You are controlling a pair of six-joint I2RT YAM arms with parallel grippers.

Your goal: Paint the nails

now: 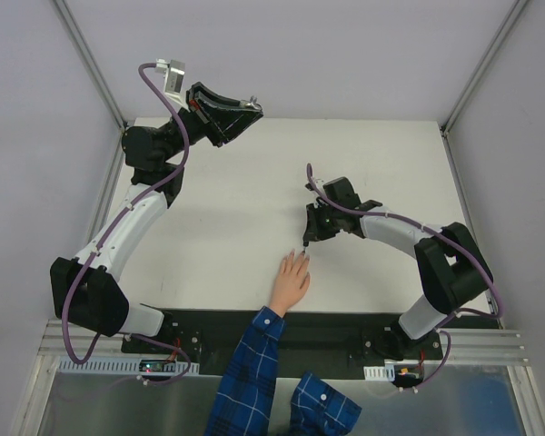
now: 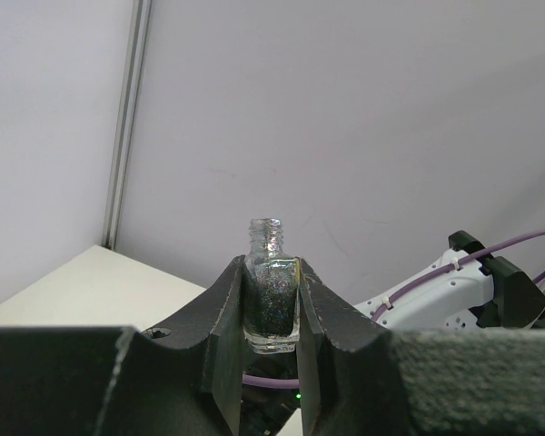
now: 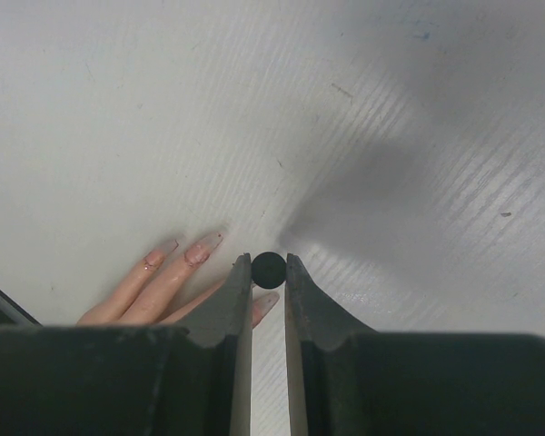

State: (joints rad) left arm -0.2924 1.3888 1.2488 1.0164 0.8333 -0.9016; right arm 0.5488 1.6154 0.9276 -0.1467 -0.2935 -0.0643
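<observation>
Black cap of the polish brush (image 3: 269, 270) sits pinched in my right claw (image 1: 307, 236), stem pointing down over the person's hand (image 1: 291, 282). That hand lies flat on the white table (image 1: 227, 200) near my bases, its fingers pointing away from the plaid sleeve (image 1: 254, 363). The nails (image 3: 203, 249) lie just beside and beneath my jaws. The bristles are hidden under the cap, so I cannot tell whether they touch. My left claw (image 1: 243, 109) is clamped on the open glass bottle (image 2: 272, 295), upright, well apart toward the far side of the table. I judge this the brushing step. Next calls for a slow, light descent onto one nail, then a short stroke along it.
</observation>
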